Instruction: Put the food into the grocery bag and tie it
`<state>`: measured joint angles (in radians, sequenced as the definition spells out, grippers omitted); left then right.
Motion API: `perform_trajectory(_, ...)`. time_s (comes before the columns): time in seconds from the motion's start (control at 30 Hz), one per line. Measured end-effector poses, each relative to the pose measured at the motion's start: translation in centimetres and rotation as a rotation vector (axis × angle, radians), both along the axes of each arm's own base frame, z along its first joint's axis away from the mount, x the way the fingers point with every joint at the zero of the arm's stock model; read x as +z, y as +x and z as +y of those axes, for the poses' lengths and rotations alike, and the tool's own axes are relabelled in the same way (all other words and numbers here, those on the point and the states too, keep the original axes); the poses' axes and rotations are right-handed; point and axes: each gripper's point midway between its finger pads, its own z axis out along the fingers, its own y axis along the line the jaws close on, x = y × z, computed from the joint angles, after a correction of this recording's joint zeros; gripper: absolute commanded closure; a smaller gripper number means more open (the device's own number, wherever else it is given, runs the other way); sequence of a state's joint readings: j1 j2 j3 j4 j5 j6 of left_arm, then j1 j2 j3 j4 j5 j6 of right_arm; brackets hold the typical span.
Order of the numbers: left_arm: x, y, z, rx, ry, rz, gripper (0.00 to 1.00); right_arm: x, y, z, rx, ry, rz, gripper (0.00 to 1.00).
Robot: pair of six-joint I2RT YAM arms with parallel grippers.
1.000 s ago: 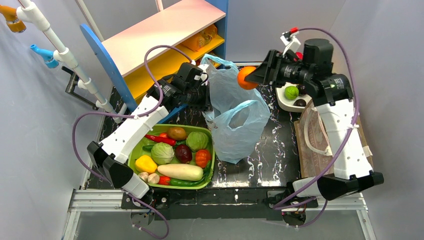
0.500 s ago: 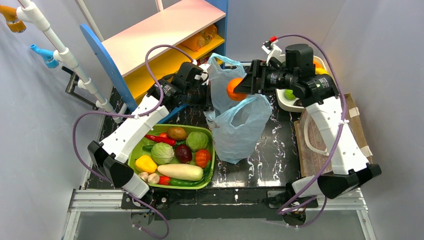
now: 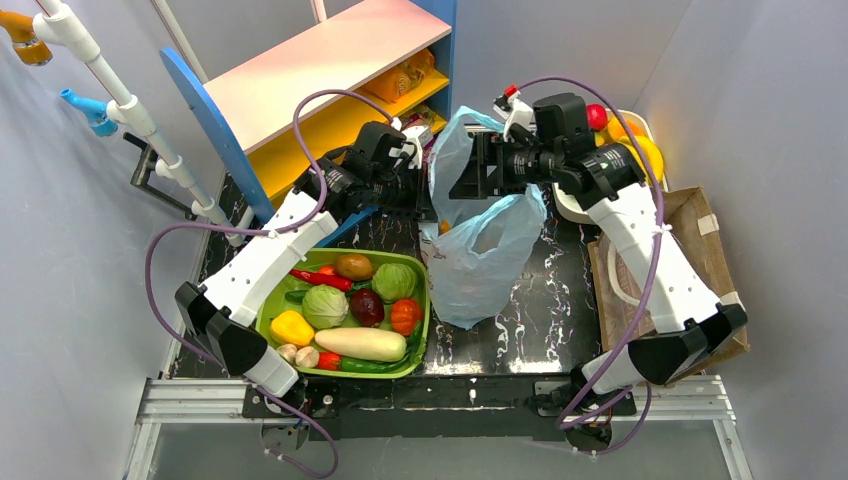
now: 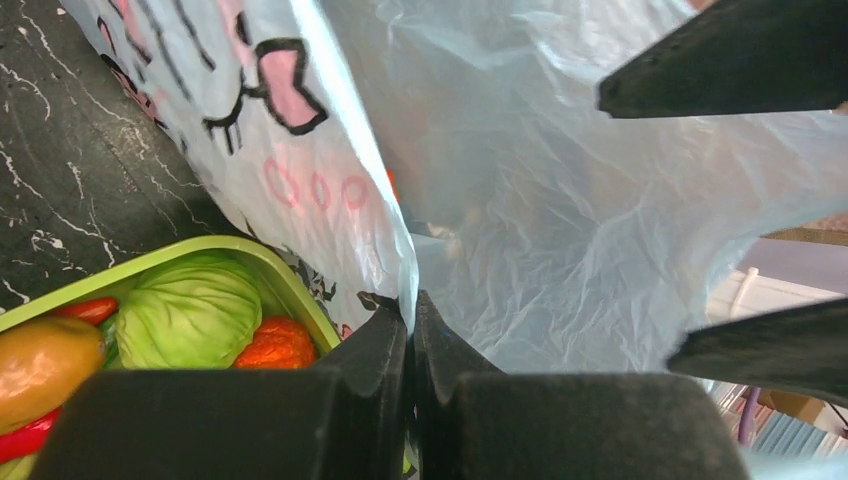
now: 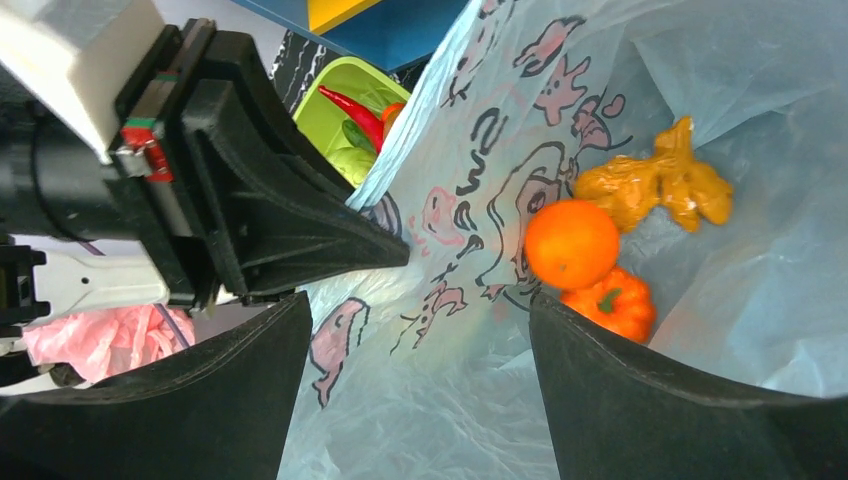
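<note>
The light-blue grocery bag (image 3: pixel 480 255) stands open at the table's middle. My left gripper (image 3: pixel 418 196) is shut on its left rim and holds it up; the wrist view shows the plastic (image 4: pixel 520 220) pinched between the closed fingers. My right gripper (image 3: pixel 462 172) is open and empty over the bag's mouth. In the right wrist view the orange fruit (image 5: pixel 572 243) lies inside the bag (image 5: pixel 440 400), beside an orange pepper (image 5: pixel 610 301) and a yellow-brown item (image 5: pixel 660 185). The fruit is not visible from above.
A green tray (image 3: pixel 418 345) of vegetables sits at the front left, against the bag. A blue and yellow shelf (image 3: pixel 330 70) stands behind my left arm. A white bowl (image 3: pixel 640 150) of fruit sits at the back right, a brown paper bag (image 3: pixel 690 225) lies at the right.
My right gripper moved left with the orange fruit to the bag's mouth and opened; the fruit now lies inside the bag. My left gripper kept its hold on the rim.
</note>
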<state>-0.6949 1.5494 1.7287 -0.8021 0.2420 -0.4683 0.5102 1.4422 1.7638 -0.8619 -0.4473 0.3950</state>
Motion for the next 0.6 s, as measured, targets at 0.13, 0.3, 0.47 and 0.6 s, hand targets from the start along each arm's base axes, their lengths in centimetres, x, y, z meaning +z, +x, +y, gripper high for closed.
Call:
perform_trajectory(0.13,0.2,-0.1,-0.3,-0.013,-0.016,-0.001,1.00,-1.0,0.3,0.6,0.005,-0.024,0.016,0.13)
perform_trajectory(0.3,0.2,-0.4,-0.2,-0.019,-0.020,0.002,1.00,-0.9,0.6,0.4,-0.014,-0.048,-0.002,0.12)
perform_trajectory(0.47,0.0,-0.7,0.0,-0.021,-0.017,0.004,1.00,1.3,1.5,-0.5,-0.073,-0.056,-0.094,0.12)
perform_trajectory(0.6,-0.3,-0.9,0.3,-0.021,-0.012,0.009,1.00,3.2,2.5,-2.3,-0.182,-0.085,-0.183,0.11)
